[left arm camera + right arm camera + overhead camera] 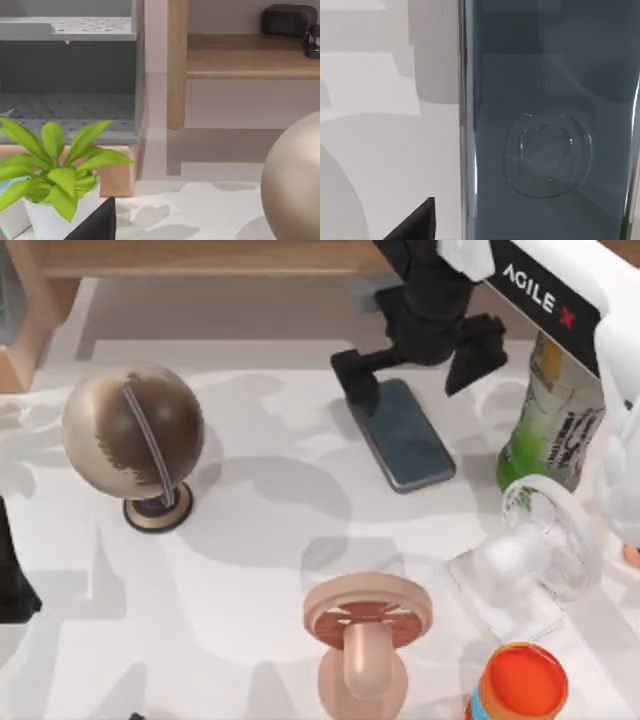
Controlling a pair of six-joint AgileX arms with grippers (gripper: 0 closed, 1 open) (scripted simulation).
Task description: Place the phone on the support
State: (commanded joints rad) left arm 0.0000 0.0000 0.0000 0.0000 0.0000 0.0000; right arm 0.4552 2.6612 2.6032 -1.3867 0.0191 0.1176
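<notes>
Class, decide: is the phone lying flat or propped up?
Flat: the phone lies on the table, apart from the pink support.

Worktop (pixel 260 570) centre lies open: a broad bare band between the globe (pixel 133 435) at left and the phone (pixel 402 435) right of centre.

Right side crowded. Green bottle (pixel 552 420) stands just beside the phone's right edge; white fan near it, toward the front; orange-lidded jar (pixel 518 685) at the front edge.

Pink support (pixel 366 625) stands front centre, well apart from the phone, bare surface between.

Right gripper (pixel 415 365) hangs over the phone's far end, fingers spread.

Left edge: potted plant (pixel 55 175) near the globe.
</notes>
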